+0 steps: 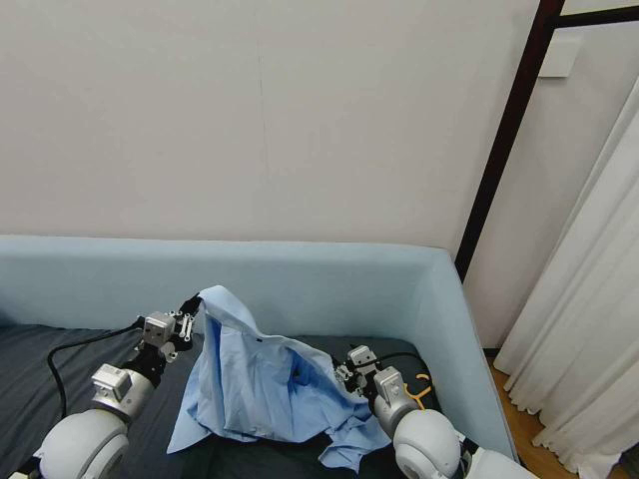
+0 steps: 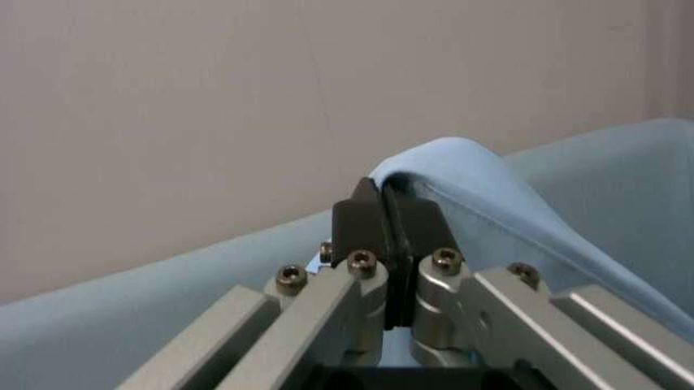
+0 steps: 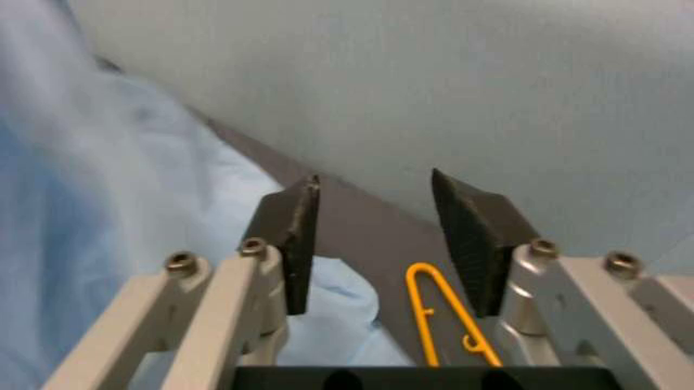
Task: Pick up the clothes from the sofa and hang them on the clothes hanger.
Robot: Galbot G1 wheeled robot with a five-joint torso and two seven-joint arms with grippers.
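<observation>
A light blue shirt (image 1: 262,387) hangs in a peak over the dark sofa seat (image 1: 40,369). My left gripper (image 1: 192,304) is shut on the shirt's top edge and holds it up; in the left wrist view the black pads (image 2: 382,223) pinch the fabric fold (image 2: 456,166). My right gripper (image 1: 344,371) sits low beside the shirt's right side, open, with nothing between its fingers (image 3: 295,231). An orange clothes hanger (image 3: 440,313) lies on the seat just beyond the right gripper, also seen at the right wrist as hanger (image 1: 423,387).
The sofa has a pale blue backrest (image 1: 300,274) and a pale blue right armrest (image 1: 459,339). A dark vertical pole (image 1: 504,140) stands behind the sofa's right end. White curtains (image 1: 589,329) hang at the right over a wooden floor.
</observation>
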